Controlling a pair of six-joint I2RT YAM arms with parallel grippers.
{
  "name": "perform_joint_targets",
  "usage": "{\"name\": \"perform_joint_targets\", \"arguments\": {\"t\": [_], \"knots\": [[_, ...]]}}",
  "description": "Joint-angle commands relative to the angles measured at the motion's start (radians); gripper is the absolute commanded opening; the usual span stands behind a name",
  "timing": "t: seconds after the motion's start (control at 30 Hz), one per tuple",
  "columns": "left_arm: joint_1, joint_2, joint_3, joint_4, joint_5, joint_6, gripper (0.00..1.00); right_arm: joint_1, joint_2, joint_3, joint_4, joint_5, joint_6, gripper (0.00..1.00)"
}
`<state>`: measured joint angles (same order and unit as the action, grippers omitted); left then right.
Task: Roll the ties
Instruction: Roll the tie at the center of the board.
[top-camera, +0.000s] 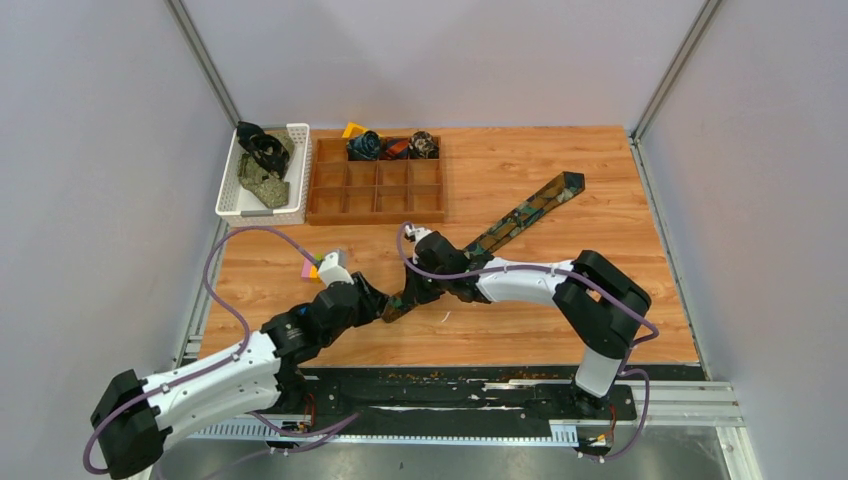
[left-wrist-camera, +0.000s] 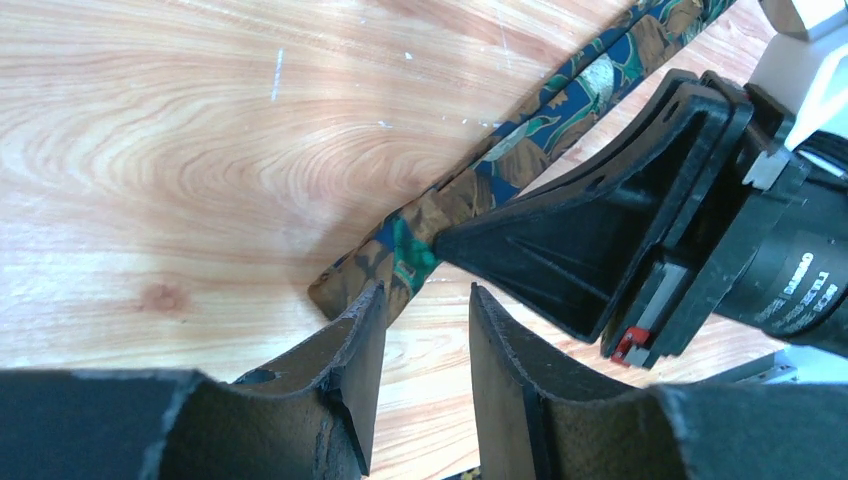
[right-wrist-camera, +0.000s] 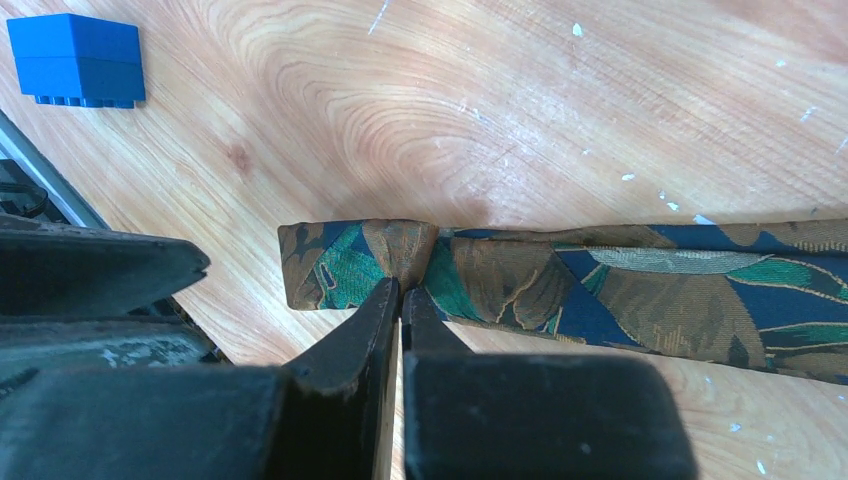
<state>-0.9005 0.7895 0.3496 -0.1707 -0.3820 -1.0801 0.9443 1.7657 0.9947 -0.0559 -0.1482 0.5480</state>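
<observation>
A long tie (top-camera: 520, 215), patterned in brown, green and navy, lies diagonally across the wooden table, its wide pointed end at the far right. My right gripper (right-wrist-camera: 401, 285) is shut on the tie (right-wrist-camera: 640, 285) close to its narrow near end, and the fabric puckers at the tips. My left gripper (left-wrist-camera: 425, 300) stands open just short of that same end of the tie (left-wrist-camera: 375, 262), with nothing between its fingers. In the top view the left gripper (top-camera: 386, 306) and right gripper (top-camera: 421, 291) nearly touch. Up to three rolled ties (top-camera: 365, 146) sit in the back row of a wooden divided tray (top-camera: 375, 208).
A white basket (top-camera: 232, 205) at the back left holds several loose dark ties (top-camera: 264, 150). Small pink and yellow blocks (top-camera: 310, 268) lie by the left wrist. A blue block (right-wrist-camera: 75, 60) rests on the table near the right gripper. The right gripper's black body (left-wrist-camera: 600, 235) crowds the left wrist view.
</observation>
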Motion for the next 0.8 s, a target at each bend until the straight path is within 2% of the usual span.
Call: {"name": "perform_joint_targets", "arguments": {"t": [0.0, 0.23, 0.47, 0.77], "knots": [[0.006, -0.097, -0.060, -0.078, -0.043, -0.037, 0.43, -0.009, 0.014, -0.021, 0.081, -0.027, -0.026, 0.00], [0.006, -0.162, -0.146, -0.061, -0.035, -0.113, 0.44, -0.012, 0.051, -0.047, 0.125, -0.045, -0.025, 0.00], [0.006, -0.088, -0.161, 0.013, -0.007, -0.150, 0.46, -0.013, 0.069, -0.071, 0.151, -0.051, -0.014, 0.00], [0.006, -0.042, -0.114, 0.018, -0.008, -0.197, 0.50, -0.013, 0.066, -0.097, 0.180, -0.062, -0.002, 0.00]]}}
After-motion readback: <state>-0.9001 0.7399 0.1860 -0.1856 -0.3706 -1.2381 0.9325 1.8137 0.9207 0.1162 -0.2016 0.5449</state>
